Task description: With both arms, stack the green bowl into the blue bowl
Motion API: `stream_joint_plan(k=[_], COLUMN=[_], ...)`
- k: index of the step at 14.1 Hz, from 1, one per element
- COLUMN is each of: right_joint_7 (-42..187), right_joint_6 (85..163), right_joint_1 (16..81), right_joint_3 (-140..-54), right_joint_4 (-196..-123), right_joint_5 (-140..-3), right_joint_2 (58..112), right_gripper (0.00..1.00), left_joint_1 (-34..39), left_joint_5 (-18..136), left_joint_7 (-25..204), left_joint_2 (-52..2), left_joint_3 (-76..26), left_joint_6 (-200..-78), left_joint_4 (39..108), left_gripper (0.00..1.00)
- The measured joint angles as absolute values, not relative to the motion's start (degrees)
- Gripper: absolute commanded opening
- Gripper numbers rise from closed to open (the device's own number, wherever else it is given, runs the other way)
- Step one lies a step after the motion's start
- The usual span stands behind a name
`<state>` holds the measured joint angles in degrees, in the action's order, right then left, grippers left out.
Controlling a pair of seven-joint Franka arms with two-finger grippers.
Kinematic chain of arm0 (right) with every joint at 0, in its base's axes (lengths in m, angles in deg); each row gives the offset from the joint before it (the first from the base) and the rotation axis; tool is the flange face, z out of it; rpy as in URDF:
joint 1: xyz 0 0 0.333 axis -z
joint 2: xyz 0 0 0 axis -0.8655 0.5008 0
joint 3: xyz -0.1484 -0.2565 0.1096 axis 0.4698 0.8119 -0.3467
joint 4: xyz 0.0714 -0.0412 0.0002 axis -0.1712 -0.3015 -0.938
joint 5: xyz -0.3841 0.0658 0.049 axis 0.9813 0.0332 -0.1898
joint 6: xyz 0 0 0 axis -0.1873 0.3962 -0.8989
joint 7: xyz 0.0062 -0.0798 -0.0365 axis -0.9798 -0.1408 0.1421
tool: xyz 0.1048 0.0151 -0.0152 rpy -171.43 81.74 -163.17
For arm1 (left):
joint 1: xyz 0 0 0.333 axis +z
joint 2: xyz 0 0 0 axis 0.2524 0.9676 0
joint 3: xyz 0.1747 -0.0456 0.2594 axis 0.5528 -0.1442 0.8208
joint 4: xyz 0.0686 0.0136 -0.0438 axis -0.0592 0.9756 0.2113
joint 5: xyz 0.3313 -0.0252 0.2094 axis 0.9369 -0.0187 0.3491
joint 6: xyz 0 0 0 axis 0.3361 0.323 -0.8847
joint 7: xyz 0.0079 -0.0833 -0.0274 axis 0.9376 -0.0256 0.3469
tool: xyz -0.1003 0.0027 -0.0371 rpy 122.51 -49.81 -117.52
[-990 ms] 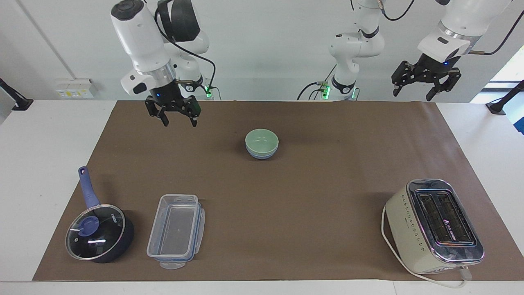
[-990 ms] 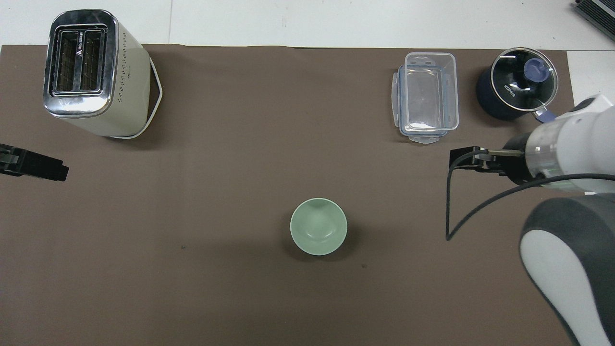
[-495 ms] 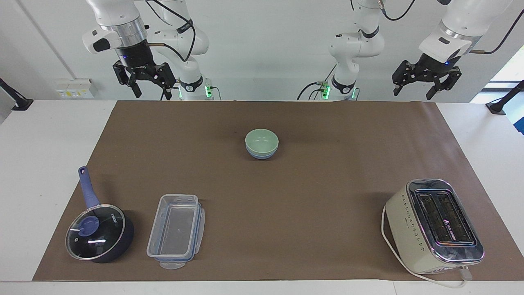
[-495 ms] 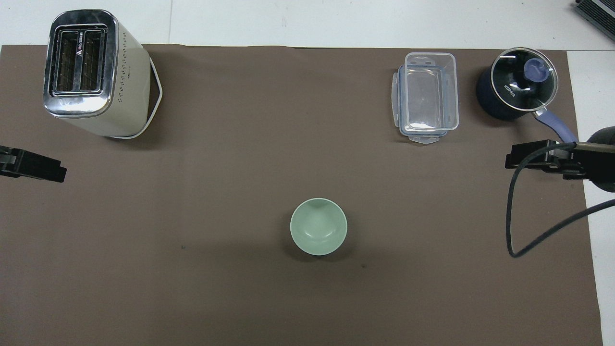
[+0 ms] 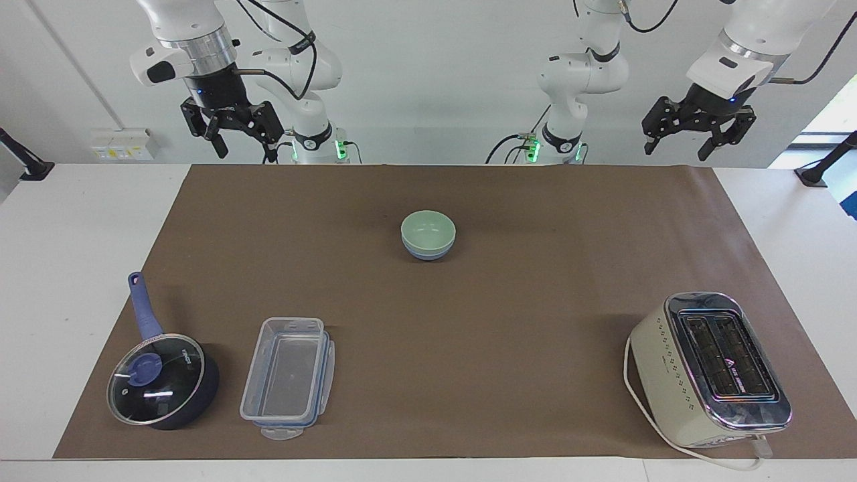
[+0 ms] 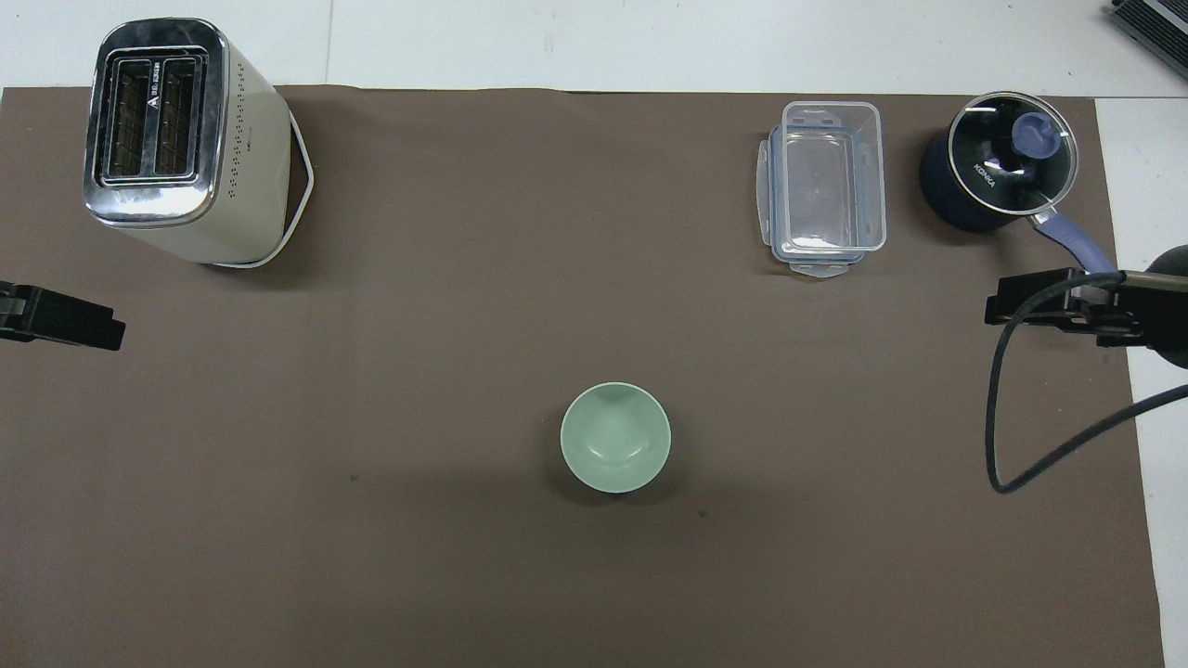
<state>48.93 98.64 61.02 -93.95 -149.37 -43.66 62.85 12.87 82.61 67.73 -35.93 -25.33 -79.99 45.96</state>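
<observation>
Since a second ago the right claw (image 5: 231,139) has risen further from over the brown mat to hang high by its own base, fingers spread and empty, while the left claw (image 5: 698,137), also spread and empty, has barely shifted at its end of the table (image 5: 80,227). The green bowl (image 5: 428,229) already sits nested in the blue bowl (image 5: 428,254) at mid-mat, nearer the robots than the toaster (image 5: 710,368), the clear box (image 5: 288,378) and the pot (image 5: 164,381). Both bowls look light, rigid, smooth and perhaps breakable, so I would pinch the rim; the pot's glass lid reads "KONKA", the toaster's mark is illegible.
</observation>
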Motion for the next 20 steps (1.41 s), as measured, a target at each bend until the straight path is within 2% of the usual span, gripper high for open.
stream_joint_plan(k=[4, 9, 20], right_joint_7=[49.7, 57.9, 57.5], right_joint_6=[96.0, 91.1, 91.1], right_joint_1=[60.5, 56.0, 55.1], right_joint_3=[-90.7, -79.7, -83.0], right_joint_4=[-147.8, -145.0, -144.8], right_joint_5=[-43.3, -41.4, -41.4], right_joint_2=[62.9, 62.8, 63.5], right_gripper=[1.00, 1.00, 1.00], left_joint_1=[12.9, 12.9, 12.9], left_joint_5=[82.6, 82.6, 82.6], left_joint_7=[67.7, 67.8, 67.8], left_joint_2=[-35.9, -35.9, -36.0], left_joint_3=[-25.3, -25.3, -25.3], left_joint_6=[-80.0, -79.9, -79.7], left_joint_4=[46.0, 46.0, 46.0], left_gripper=[1.00, 1.00, 1.00])
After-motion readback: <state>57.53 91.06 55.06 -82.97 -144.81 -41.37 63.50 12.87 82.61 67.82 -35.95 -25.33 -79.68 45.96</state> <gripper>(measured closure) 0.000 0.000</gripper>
